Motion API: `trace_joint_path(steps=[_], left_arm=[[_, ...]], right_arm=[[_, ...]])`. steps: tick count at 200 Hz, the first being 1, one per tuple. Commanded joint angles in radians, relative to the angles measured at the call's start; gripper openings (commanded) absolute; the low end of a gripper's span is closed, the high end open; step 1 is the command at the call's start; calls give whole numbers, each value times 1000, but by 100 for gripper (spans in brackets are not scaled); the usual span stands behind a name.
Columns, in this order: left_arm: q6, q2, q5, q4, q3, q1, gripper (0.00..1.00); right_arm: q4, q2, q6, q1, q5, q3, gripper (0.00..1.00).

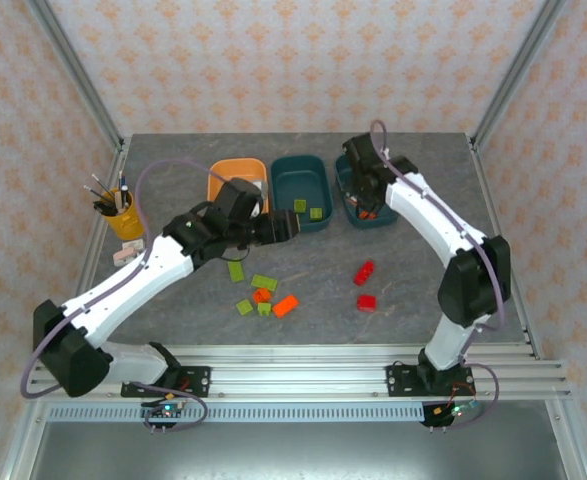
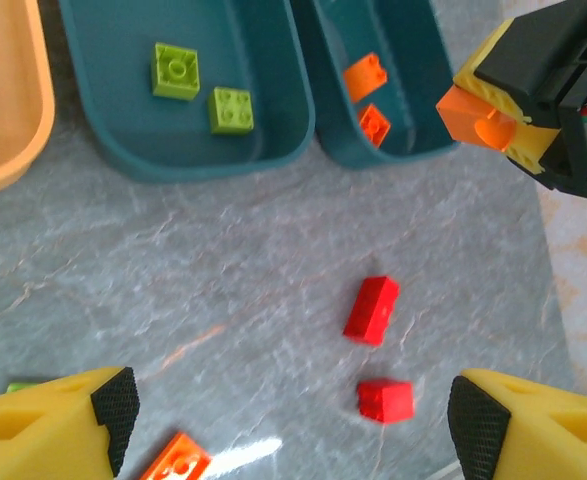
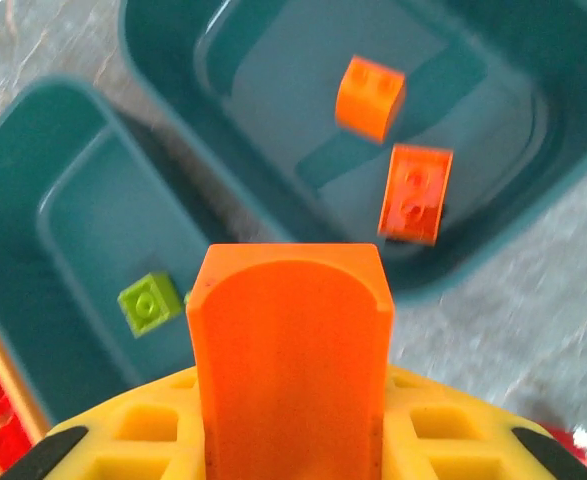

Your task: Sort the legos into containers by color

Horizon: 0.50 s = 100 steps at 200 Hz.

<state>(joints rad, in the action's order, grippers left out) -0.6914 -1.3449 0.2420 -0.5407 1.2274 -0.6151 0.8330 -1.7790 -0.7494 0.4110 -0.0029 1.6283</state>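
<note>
Left gripper (image 2: 293, 402): jaws wide apart, empty, over the table (image 1: 423, 270) near the middle teal tub (image 2: 273, 150).
Right gripper (image 1: 365, 204): clamped on an orange brick (image 3: 288, 360) above the right teal tub (image 3: 533, 200).
Right teal tub: two loose orange bricks (image 3: 370, 97) inside.
Middle teal tub: two green bricks (image 2: 176, 72).
Orange tub (image 1: 235, 172): far left.
Table: two red bricks (image 2: 372, 310) right; green and orange pieces (image 1: 261, 295) left.

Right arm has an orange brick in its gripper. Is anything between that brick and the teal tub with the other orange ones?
Nothing visible. The right gripper holds the orange brick above the right teal tub, whose open top is unobstructed. Inside lie just two orange bricks, with bare floor beside them.
</note>
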Motion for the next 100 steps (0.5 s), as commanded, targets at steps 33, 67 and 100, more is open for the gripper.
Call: trace_joint_path(steps=[33, 67, 100], left_arm=[[-7, -187, 68, 62, 166, 72, 84], [0, -268, 69, 68, 220, 84, 84], [-1, -294, 61, 62, 232, 84, 84]], right_arm=[[110, -370, 283, -111, 1, 357, 25], [144, -557, 310, -161, -91, 536, 27], [205, -700, 331, -176, -147, 701, 32]])
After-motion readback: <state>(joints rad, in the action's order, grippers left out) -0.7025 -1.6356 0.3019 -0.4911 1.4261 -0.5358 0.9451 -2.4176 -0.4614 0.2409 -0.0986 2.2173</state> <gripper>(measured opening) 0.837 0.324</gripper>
